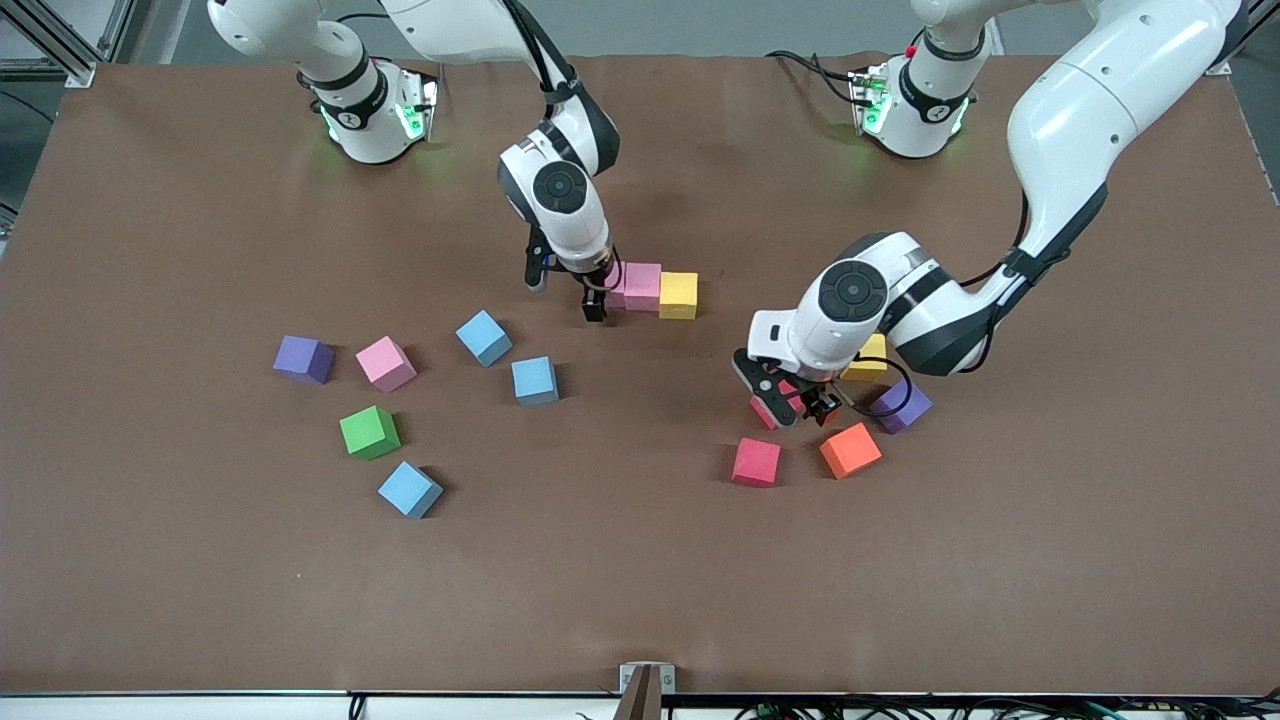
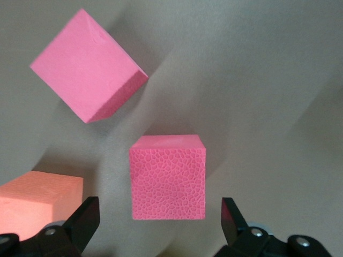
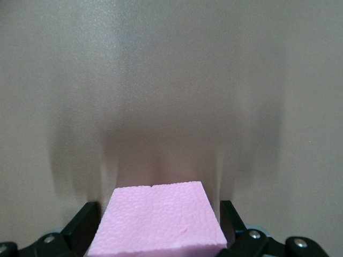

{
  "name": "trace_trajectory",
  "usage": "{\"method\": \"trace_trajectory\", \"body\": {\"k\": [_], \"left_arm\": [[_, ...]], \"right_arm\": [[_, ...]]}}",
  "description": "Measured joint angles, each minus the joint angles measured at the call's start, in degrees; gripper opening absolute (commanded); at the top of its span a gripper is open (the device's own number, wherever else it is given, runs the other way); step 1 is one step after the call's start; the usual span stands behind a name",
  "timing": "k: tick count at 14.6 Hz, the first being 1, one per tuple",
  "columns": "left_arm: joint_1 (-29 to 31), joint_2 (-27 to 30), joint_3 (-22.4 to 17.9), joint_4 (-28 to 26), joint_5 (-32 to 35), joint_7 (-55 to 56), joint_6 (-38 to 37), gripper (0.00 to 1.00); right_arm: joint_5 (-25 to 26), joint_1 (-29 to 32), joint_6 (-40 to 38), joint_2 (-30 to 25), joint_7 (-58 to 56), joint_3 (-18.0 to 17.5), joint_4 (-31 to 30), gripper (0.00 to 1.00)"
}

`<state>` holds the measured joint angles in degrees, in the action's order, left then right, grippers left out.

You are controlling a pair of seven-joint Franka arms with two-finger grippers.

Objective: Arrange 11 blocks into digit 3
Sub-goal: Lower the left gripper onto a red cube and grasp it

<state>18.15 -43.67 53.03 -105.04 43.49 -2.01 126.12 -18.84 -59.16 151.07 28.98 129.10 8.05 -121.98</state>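
Front view. Started row of the 3 at table centre: pink block [image 1: 642, 286] touching yellow block [image 1: 679, 295], a third pink mostly hidden under the right gripper [image 1: 570, 296]. Long axis of that bar running between the two arms' ends of the table. Right gripper down at the row's end toward the right arm, jaws apart. Left gripper [image 1: 793, 405] low over a red block [image 1: 764, 410], jaws apart, nothing lifted. Second red [image 1: 756, 462] and orange [image 1: 851, 450] nearer the camera; purple [image 1: 903, 405] and another yellow [image 1: 869, 362] beside the left arm's wrist. Loose toward the right arm's end: purple [image 1: 303, 358], pink [image 1: 385, 363], green [image 1: 369, 432], three light blue [image 1: 484, 337], [image 1: 535, 380], [image 1: 410, 489].

Left wrist view. Red cube between the open fingers [image 2: 84, 220], clear gap either side, squared to the jaws. Other red turned on the diagonal; orange at the edge.

Right wrist view. Pink cube between the spread fingers [image 3: 81, 220], gaps showing, so probably not gripped.

Handling, judged: foam-like pebbled surface, so light, slightly soft, not slippery, not fragile. Best hold on two opposite flat faces, mid-height. No long axis on a cube; only face alignment matters.
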Motion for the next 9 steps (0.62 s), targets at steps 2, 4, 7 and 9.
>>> {"method": "trace_trajectory", "body": {"k": [2,4,7,9], "left_arm": [[-1.44,-0.21,-1.42,0.12,0.0,1.02,0.29,1.0],[-4.14,-0.39,-3.82,0.92,0.0,2.51,0.67,1.0],[-8.61,-1.22,-8.05,2.48,0.0,4.16,2.46,1.0],[-9.5,-1.97,-9.07,3.0,0.0,4.4,3.51,1.0]], "right_arm": [[0.0,0.0,0.0,0.0,0.0,0.01,0.04,0.99],[-0.01,0.02,0.0,0.0,0.0,0.04,0.09,1.0],[-0.01,0.36,-0.77,0.0,0.0,0.12,0.62,0.99],[-0.02,0.75,-1.98,0.0,-0.01,0.13,1.42,0.99]]}}
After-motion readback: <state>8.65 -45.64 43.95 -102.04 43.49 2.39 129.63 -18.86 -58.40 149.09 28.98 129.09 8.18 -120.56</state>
